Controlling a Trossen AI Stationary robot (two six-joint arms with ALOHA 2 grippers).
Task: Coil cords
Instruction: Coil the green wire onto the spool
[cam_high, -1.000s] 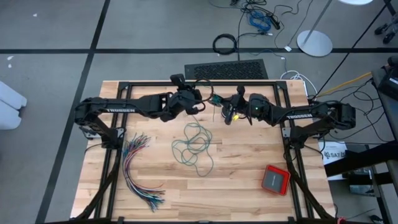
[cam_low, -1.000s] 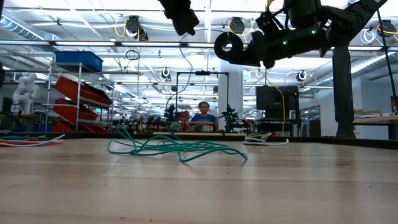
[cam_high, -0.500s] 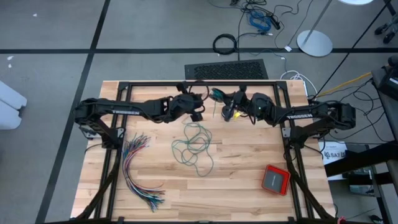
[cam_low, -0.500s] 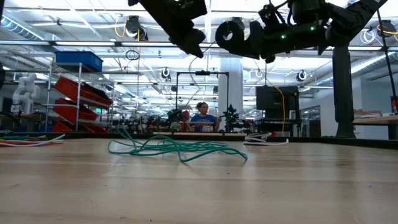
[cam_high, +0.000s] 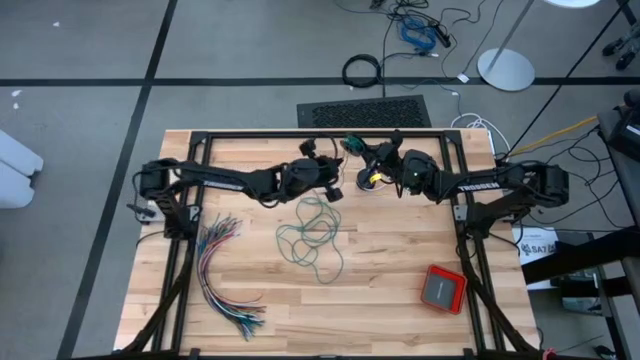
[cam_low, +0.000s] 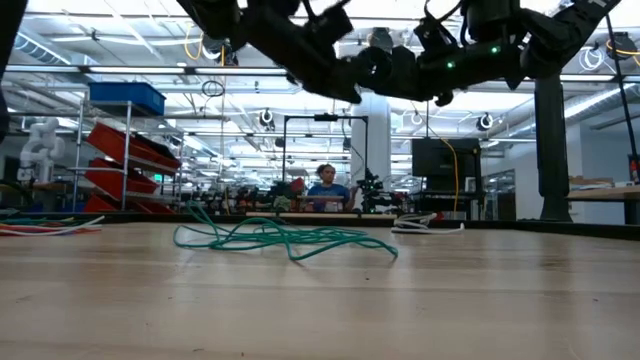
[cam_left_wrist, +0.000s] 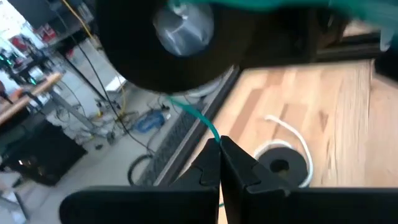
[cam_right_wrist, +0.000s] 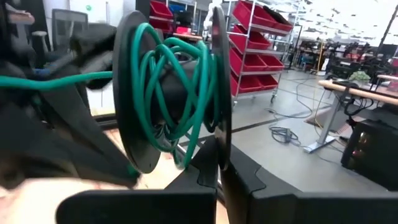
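The right claw (cam_right_wrist: 219, 163), clamped on a black plastic spool (cam_right_wrist: 171, 93), holds several teal-green cord (cam_high: 312, 232) turns; the left claw (cam_left_wrist: 221, 163) beside it pinches the strand. Most cord lies loose on the wooden surface (cam_high: 400, 290) below, so winding seems early.

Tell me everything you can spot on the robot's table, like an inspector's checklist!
Surface: light wooden table, bare wood between the things.
Job's things: thin teal-green cord, a loose tangle mid-table; part of it is wound on a black round spool held up in the air.
Clutter: fanned bundle of many-coloured wires on the left; red square box on the right.
Grippers: left hand shut on the thin teal-green cord beside the spool; right hand shut on the black round spool.
Cables: black cable ring and blue cable on the floor.
Surroundings: person far behind; shelves of red bins.
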